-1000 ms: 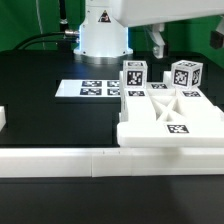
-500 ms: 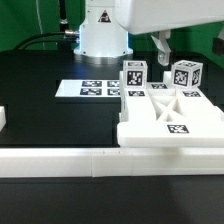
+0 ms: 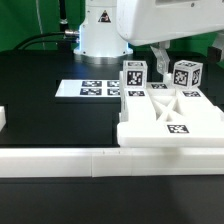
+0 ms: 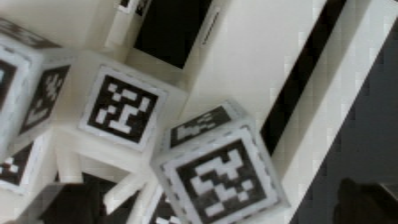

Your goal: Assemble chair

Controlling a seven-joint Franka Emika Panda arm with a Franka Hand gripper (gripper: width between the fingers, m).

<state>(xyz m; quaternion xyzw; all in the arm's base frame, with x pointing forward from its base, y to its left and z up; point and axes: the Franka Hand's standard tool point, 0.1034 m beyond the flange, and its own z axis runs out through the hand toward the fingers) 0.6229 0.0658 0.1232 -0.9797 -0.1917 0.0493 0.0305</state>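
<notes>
The chair parts stand at the exterior view's right. A wide white panel structure (image 3: 168, 118) carries a tag at its front, and two tagged white posts rise behind it, one at the left (image 3: 134, 74) and one at the right (image 3: 186, 73). My gripper (image 3: 160, 53) hangs from the big white hand at the top right, just above the right one of the two posts, touching neither. The gripper is open. The blurred wrist view shows two tagged blocks, one (image 4: 118, 106) beside the other (image 4: 226, 172), next to a white panel (image 4: 267, 60). Two dark fingertips show there, at the bottom left and bottom right.
The marker board (image 3: 90, 88) lies on the black table left of the chair parts. The long low white border wall (image 3: 60, 160) runs along the front. A small white piece (image 3: 3, 118) sits at the far left edge. The robot base (image 3: 100, 35) stands behind.
The arm's hand has come lower and fills more of the top right. The gripper has dropped a little toward the right post. The parts have not moved.
</notes>
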